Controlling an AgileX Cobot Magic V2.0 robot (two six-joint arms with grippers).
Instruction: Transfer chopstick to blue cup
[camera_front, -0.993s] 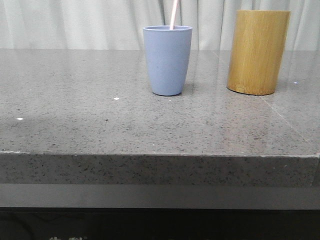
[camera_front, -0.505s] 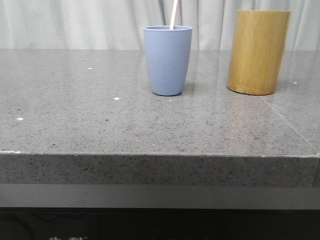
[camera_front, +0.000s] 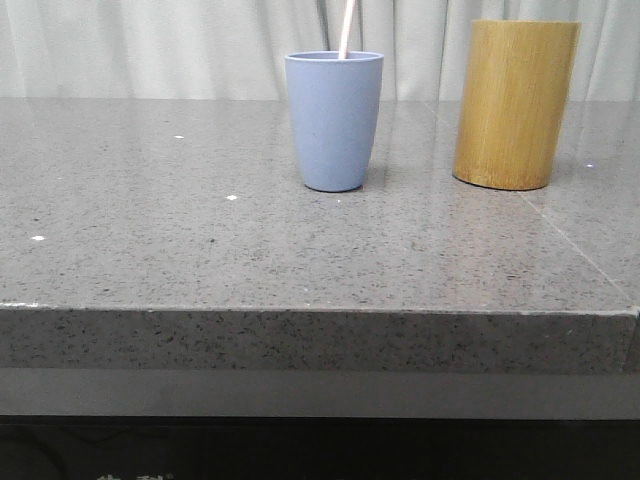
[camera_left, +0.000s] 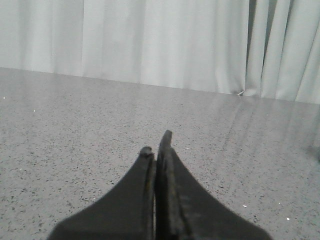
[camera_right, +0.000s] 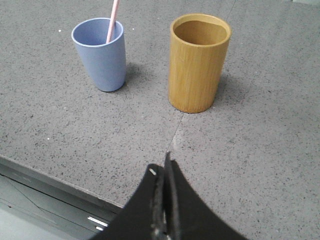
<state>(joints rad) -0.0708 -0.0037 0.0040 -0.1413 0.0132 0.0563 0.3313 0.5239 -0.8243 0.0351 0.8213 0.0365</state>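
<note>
The blue cup (camera_front: 334, 120) stands upright near the middle of the grey stone table, and it also shows in the right wrist view (camera_right: 101, 55). The pale pink chopstick (camera_front: 345, 28) stands inside it, leaning on the rim and running out of the frame's top; the right wrist view has the chopstick (camera_right: 112, 21) too. My right gripper (camera_right: 161, 169) is shut and holds nothing, near the table's front edge, well back from the cup. My left gripper (camera_left: 156, 142) is shut and holds nothing, above bare table.
A taller tan bamboo cylinder (camera_front: 515, 103) stands to the right of the cup, open-topped (camera_right: 198, 62). The table's front edge (camera_front: 320, 312) runs across the front view. White curtains (camera_left: 150, 40) hang behind the table.
</note>
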